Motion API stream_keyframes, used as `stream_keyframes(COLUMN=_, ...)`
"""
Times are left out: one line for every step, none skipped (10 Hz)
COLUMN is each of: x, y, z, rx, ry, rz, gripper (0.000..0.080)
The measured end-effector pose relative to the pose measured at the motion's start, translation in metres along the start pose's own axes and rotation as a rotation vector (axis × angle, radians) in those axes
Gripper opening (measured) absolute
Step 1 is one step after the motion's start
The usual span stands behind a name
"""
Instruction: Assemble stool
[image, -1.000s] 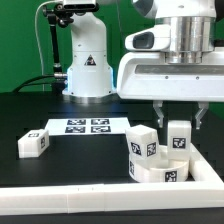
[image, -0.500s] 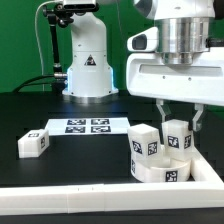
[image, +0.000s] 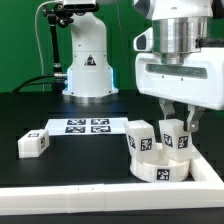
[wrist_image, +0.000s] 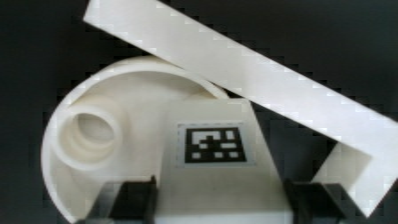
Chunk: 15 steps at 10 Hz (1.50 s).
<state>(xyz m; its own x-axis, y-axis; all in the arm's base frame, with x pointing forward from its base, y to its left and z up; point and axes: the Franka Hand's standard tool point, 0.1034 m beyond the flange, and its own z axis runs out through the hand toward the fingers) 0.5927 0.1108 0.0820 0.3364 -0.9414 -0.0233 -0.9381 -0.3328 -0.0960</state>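
**Exterior view finds gripper astride a stool leg**

Exterior view: at the lower right of the frame, the gripper (image: 179, 126) hangs over the seat (image: 158, 172). Its jaws stand on either side of an upright leg (image: 177, 140) resting on the disc. They clamp the leg. A second leg (image: 141, 139) stands just beside the first, on the seat or right behind it. The seat sits tucked into the corner of the wall (image: 90, 196), probably to brace it while legs are fitted. A third leg (image: 33, 143) lies well apart at the frame's left, near the marker board (image: 87, 126), seemingly awaiting its turn.

Wrist view: the leg (wrist_image: 217, 150) fills the space between the two fingers (wrist_image: 128, 197), its tag facing the camera. The seat (wrist_image: 107, 90) and one socket (wrist_image: 86, 130) lie beside it, and the wall (wrist_image: 231, 60) crosses beyond. The fingers look flush with the leg's sides, gripping it. Assembly appears to be well along, though the socket in sight is empty.
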Motion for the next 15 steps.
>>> stream_keyframes(x=-0.0002, y=-0.0003, z=0.0001, rx=0.009, ry=-0.018, rz=0.125, gripper=0.0340)
stream_keyframes(x=-0.0008, y=-0.0009, z=0.0002, rx=0.015, ry=-0.032, rz=0.236, gripper=0.0340)
stream_keyframes(x=-0.0018, y=-0.0012, z=0.0002, rx=0.017, ry=-0.046, rz=0.340, gripper=0.0340)
stream_keyframes(x=-0.0038, y=-0.0016, z=0.0003, rx=0.017, ry=-0.058, rz=0.461, gripper=0.0340)
stream_keyframes(x=-0.0067, y=-0.0021, z=0.0004, rx=0.014, ry=-0.066, rz=0.559, gripper=0.0340)
stream_keyframes(x=-0.0089, y=-0.0030, z=-0.0001, rx=0.009, ry=-0.069, rz=0.633, gripper=0.0340)
stream_keyframes(x=-0.0097, y=-0.0036, z=-0.0004, rx=0.008, ry=-0.069, rz=0.702, gripper=0.0340)
stream_keyframes(x=-0.0093, y=-0.0036, z=-0.0005, rx=0.007, ry=-0.071, rz=0.745, gripper=0.0340)
stream_keyframes(x=-0.0086, y=-0.0036, z=-0.0006, rx=0.006, ry=-0.075, rz=0.788, gripper=0.0340)
stream_keyframes(x=-0.0081, y=-0.0036, z=-0.0007, rx=0.007, ry=-0.080, rz=0.799, gripper=0.0340)
stream_keyframes(x=-0.0081, y=-0.0038, z=-0.0008, rx=0.007, ry=-0.087, rz=0.816, gripper=0.0340)
stream_keyframes(x=-0.0080, y=-0.0039, z=-0.0009, rx=0.008, ry=-0.095, rz=0.835, gripper=0.0340)
stream_keyframes(x=-0.0078, y=-0.0039, z=-0.0009, rx=0.008, ry=-0.098, rz=0.846, gripper=0.0340)
stream_keyframes(x=-0.0076, y=-0.0039, z=-0.0010, rx=0.009, ry=-0.105, rz=0.860, gripper=0.0340)
stream_keyframes(x=-0.0077, y=-0.0041, z=-0.0010, rx=0.009, ry=-0.105, rz=0.861, gripper=0.0340)
